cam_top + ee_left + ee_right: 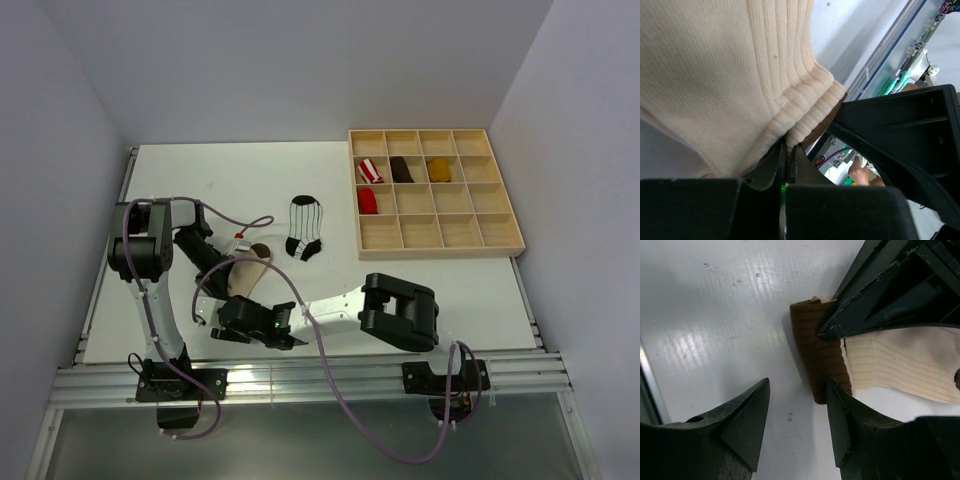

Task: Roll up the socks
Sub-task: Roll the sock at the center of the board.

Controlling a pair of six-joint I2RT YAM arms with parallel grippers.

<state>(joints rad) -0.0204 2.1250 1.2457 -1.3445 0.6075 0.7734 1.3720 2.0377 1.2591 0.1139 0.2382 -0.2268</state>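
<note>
The cream sock (250, 272) lies on the table with a brown end (259, 249) at its far side. Its brown band (819, 352) faces my right gripper. My left gripper (226, 284) is shut on the ribbed cuff (805, 107), which shows close up in the left wrist view. Its fingers (875, 300) pinch the band edge in the right wrist view. My right gripper (797, 390) is open and empty, low over the table, with one fingertip beside the band's near corner. The white sock with black stripes (305, 228) lies flat further back.
A wooden compartment box (440, 250) stands at the back right, holding red (368, 200), red-and-white (372, 167), dark brown (401, 168) and mustard (439, 168) bundles. The table's near rail (300, 375) runs on the near side of both grippers.
</note>
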